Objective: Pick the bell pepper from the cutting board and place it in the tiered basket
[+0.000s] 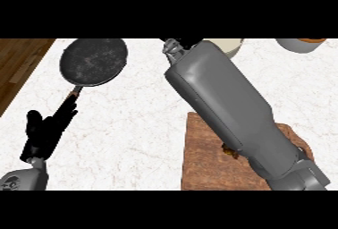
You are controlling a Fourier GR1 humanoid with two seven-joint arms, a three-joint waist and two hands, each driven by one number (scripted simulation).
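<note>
My right forearm (pixel 228 107) stretches from the lower right up across the brown cutting board (pixel 201 167) to the counter's far edge. Only a small part of my right hand (pixel 175 46) shows there, next to a cream-coloured object (pixel 228 46) cut off by the view's top; I cannot tell whether that is the tiered basket. No bell pepper is in plain sight. A small brown-orange bit (pixel 230 152) peeks out on the board beside the forearm, and I cannot tell what it is. My left hand (pixel 38 134) rests open at the lower left, fingers up.
A dark frying pan (pixel 94 60) lies at the back left, its handle (pixel 68 103) pointing toward my left hand. A pale bowl (pixel 300 44) sits at the back right corner. The white marble counter ends at a wooden strip (pixel 20 62) on the left.
</note>
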